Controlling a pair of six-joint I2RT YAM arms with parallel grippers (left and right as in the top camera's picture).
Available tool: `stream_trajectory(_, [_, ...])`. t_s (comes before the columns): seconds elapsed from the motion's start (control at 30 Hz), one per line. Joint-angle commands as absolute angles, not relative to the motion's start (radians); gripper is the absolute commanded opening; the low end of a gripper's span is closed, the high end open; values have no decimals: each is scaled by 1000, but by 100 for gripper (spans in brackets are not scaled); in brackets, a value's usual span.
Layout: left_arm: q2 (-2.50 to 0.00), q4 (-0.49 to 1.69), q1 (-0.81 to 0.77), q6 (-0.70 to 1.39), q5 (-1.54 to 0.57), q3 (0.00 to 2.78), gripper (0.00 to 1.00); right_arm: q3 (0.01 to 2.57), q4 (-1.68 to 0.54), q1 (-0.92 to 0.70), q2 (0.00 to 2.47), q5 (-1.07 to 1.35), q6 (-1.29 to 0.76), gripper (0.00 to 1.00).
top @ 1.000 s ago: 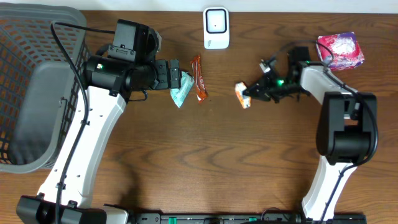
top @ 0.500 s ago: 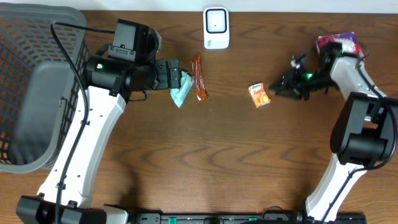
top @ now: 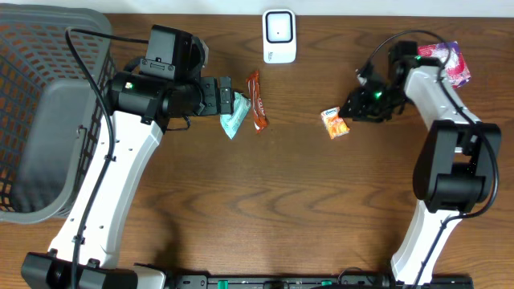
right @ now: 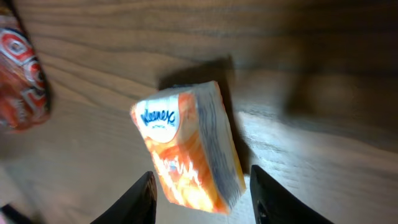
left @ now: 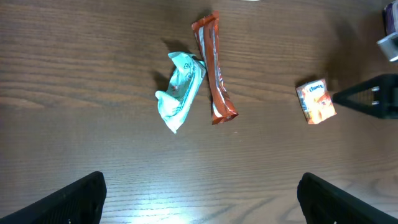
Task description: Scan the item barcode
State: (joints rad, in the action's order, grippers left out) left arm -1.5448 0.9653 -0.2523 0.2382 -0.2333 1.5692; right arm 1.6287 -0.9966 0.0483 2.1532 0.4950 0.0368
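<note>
An orange Kleenex tissue pack (top: 335, 123) lies on the wooden table right of centre, also visible in the left wrist view (left: 316, 101). In the right wrist view the pack (right: 189, 146) fills the middle, its near end between my right gripper's (right: 202, 202) fingertips with a gap on each side. That right gripper (top: 352, 110) is open and hovers just right of the pack. The white scanner (top: 279, 36) stands at the table's far edge. My left gripper (left: 202, 208) is wide open above bare wood, holding nothing, near a teal wrapper (top: 233, 118).
A red-brown snack bar (top: 255, 100) lies beside the teal wrapper (left: 180, 90). A pink and purple package (top: 450, 60) sits at the far right. A dark mesh basket (top: 40, 48) fills the left side.
My right gripper opened, and the tissue pack now lies on the table a little further right. The arm swung away right, then came back. The left arm is still.
</note>
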Motion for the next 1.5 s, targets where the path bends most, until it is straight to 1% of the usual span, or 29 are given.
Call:
stream_trajectory(0.0, [-1549, 968, -252, 233, -230, 1576, 98, 1558, -944, 22, 2160, 463, 54, 41])
stream_trajectory(0.1, [-1549, 968, -252, 233, -230, 1576, 98, 1497, -875, 0, 2161, 462, 54, 38])
stream_trajectory(0.13, [-1549, 968, -252, 233, -230, 1576, 98, 1485, -861, -4, 2161, 462, 54, 31])
stream_trajectory(0.17, [-1549, 968, -252, 233, -230, 1576, 98, 1477, -852, -7, 2160, 461, 54, 20])
stream_trajectory(0.2, [-1549, 968, -252, 233, -231, 1576, 98, 1473, -850, -9, 2161, 461, 54, 7])
stream_trajectory(0.23, [-1549, 968, -252, 233, -230, 1576, 98, 1475, -848, -12, 2159, 462, 37, 1])
stream_trajectory(0.3, [-1549, 968, -252, 233, -231, 1576, 98, 1493, -850, -15, 2156, 467, -2, 1])
stream_trajectory(0.47, [-1549, 968, -252, 233, -231, 1576, 98, 1627, -855, -16, 2144, 659, -30, 1])
stream_trajectory(0.57, [-1549, 968, -252, 233, -230, 1576, 98, 1731, -831, -19, 2143, 648, -56, 1])
stream_trajectory(0.7, [-1549, 968, -252, 233, -230, 1576, 98, 1834, -699, -48, 2143, 492, -146, 1])
stream_trajectory(0.8, [-1549, 968, -252, 233, -231, 1576, 98, 1851, -579, -105, 2143, 287, -148, 1])
stream_trajectory(0.93, [-1549, 968, -252, 233, -230, 1576, 98, 1851, -453, -215, 2156, -38, -36, 1])
stream_trajectory(1.1, [-1549, 968, -252, 233, -231, 1576, 98, 1851, -283, -344, 2194, -254, 110, 1])
stream_trajectory(1.2, [-1549, 968, -252, 233, -231, 1576, 98, 1851, -183, -397, 2222, -360, 144, 1])
stream_trajectory(1.33, [-1549, 968, -252, 233, -230, 1576, 98, 1851, -121, -432, 2271, -407, 219, 1])
stream_trajectory(1.47, [-1549, 968, -252, 233, -231, 1576, 98, 1851, -125, -437, 2299, -484, 167, 1])
